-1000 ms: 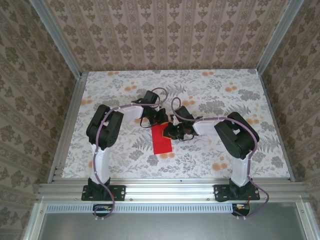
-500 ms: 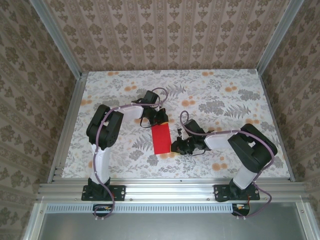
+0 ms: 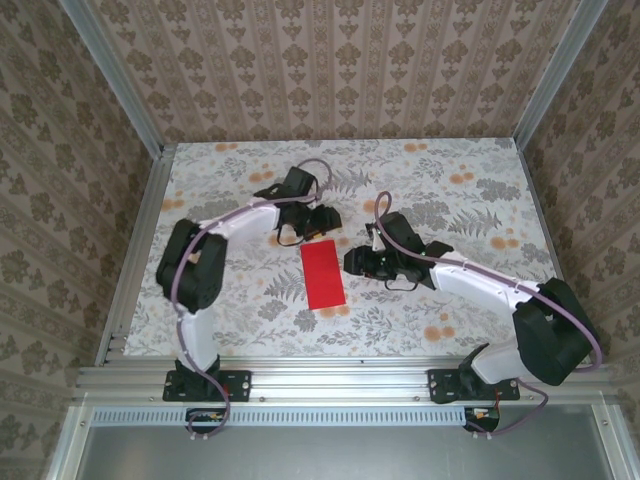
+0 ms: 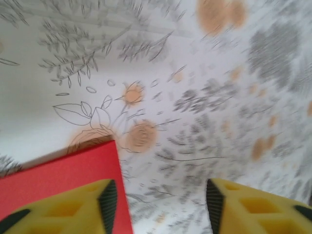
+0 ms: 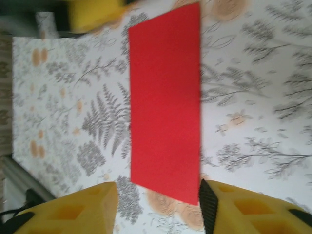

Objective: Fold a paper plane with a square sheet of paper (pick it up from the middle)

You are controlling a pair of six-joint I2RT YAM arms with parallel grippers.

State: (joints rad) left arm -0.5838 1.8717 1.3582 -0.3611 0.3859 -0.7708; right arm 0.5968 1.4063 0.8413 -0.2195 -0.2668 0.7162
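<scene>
Red paper (image 3: 323,274) lies flat between the left gripper (image 3: 322,221) and right gripper (image 3: 352,263). Both stand part-open, holding nothing.

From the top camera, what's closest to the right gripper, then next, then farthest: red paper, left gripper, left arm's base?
1. red paper, just beside the right gripper.
2. left gripper, past the paper's far end.
3. left arm's base, at the near-left edge.

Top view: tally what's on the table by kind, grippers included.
red paper sheet: 1
grippers: 2 (left gripper, right gripper)
total: 3
</scene>
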